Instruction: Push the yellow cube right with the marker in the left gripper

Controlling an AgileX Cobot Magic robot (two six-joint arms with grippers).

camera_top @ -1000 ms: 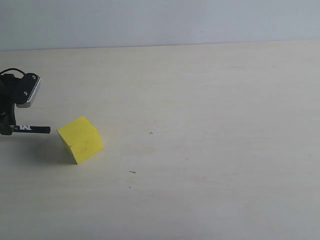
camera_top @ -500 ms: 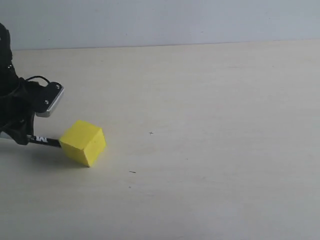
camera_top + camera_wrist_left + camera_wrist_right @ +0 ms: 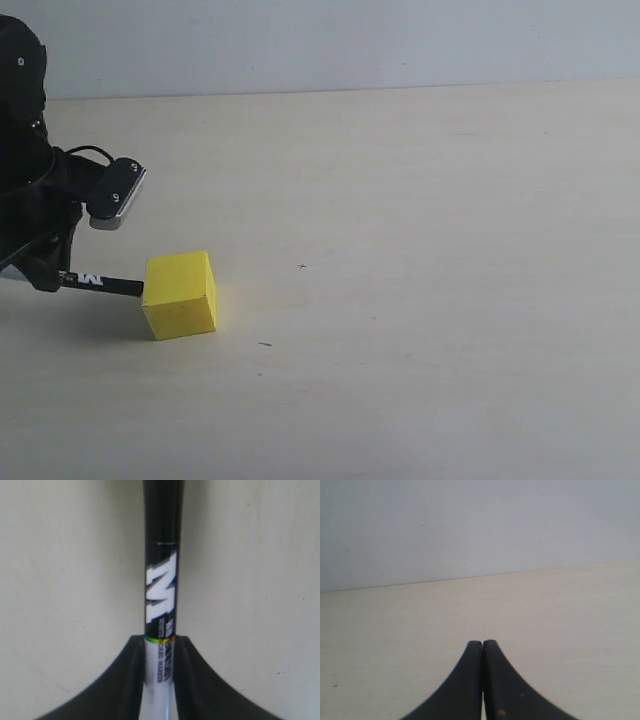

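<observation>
Fingers pinch marker, end touching yellow cube; specks on table beyond.

At the far left, the black left gripper reaches in low over the pale wooden table, closed around a marker that lies almost level and points right. The marker's black end touches the left face of the yellow cube, which sits flat on the table. A small silver-edged camera module juts from the arm above the marker, with a thin black cable looping behind it.
</observation>
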